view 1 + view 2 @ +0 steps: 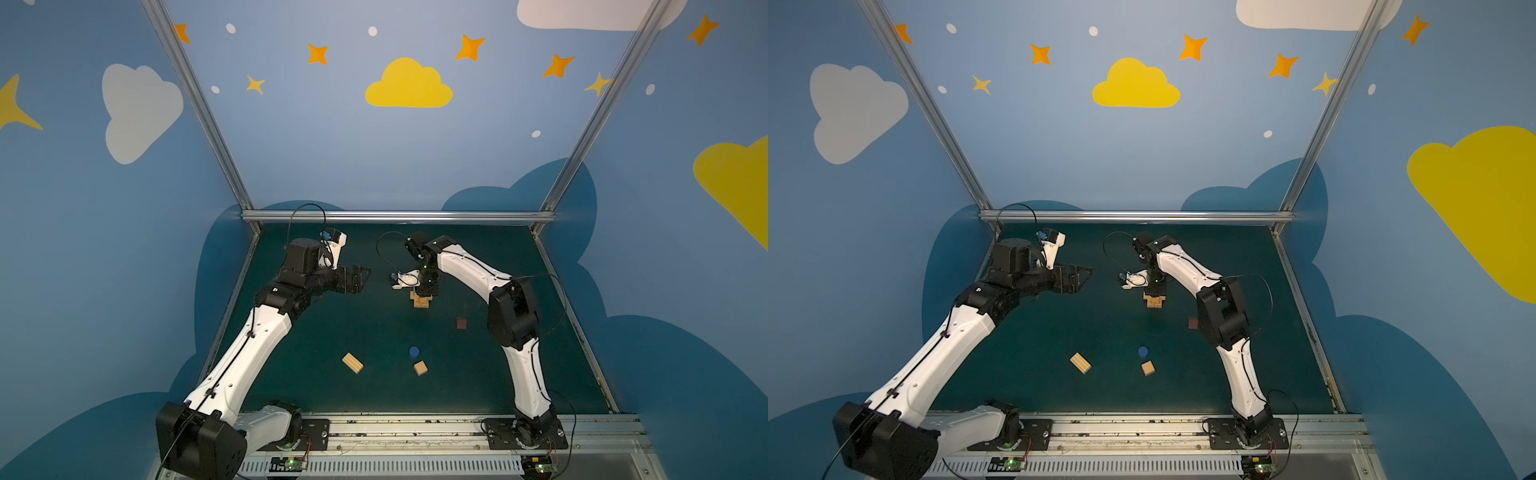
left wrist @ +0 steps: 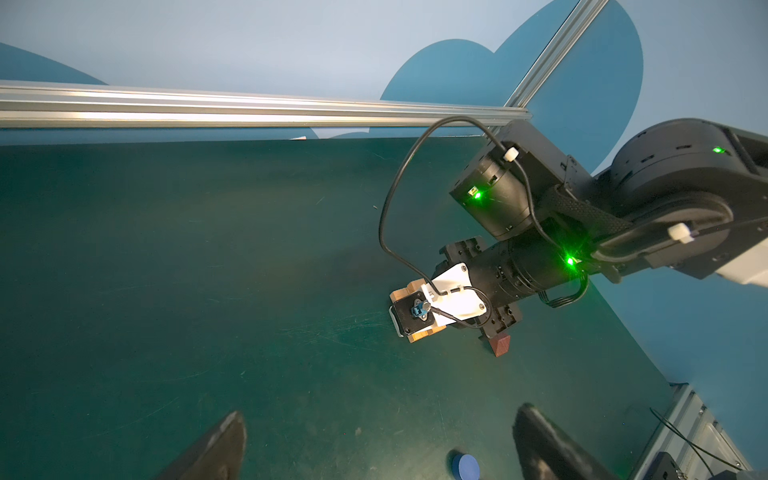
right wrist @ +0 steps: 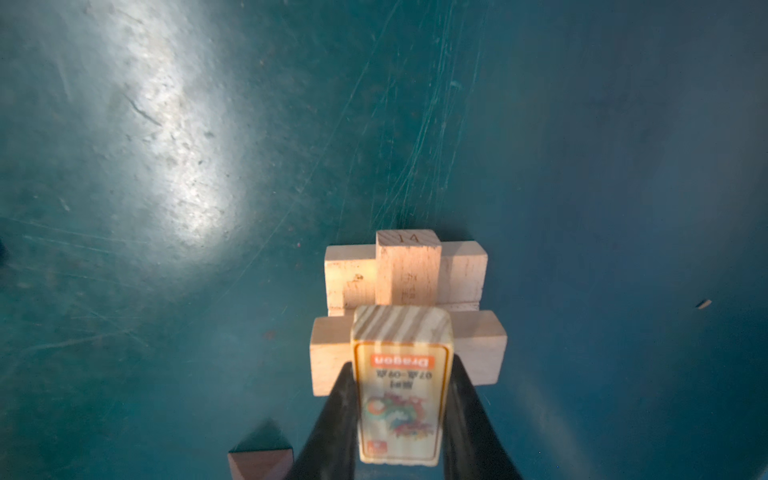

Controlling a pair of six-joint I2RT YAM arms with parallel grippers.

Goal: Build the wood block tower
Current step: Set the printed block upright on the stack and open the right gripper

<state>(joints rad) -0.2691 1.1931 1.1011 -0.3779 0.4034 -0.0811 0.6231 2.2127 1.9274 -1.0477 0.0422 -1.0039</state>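
We see the wood block tower (image 1: pixel 421 300) near the middle of the green mat (image 1: pixel 332 332) — pale tan bars in crosswise layers (1 end stamped 14). The right gripper (image 3: pixel 402 368) pinches a dragon-printed bar (image 3: pixel 401 332) right over it; the left gripper (image 1: pixel 359 278) hangs spread, well apart.

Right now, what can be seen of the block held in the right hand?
The block is a pale wooden bar with rounded corners and striped grain on its end. Its broad face carries a printed label: an orange banner reading Dragon and a colourful dragon picture. The right hand clamps its long sides between black fingers. It hangs over the crosswise bars of the tower; whether it touches them cannot be told.
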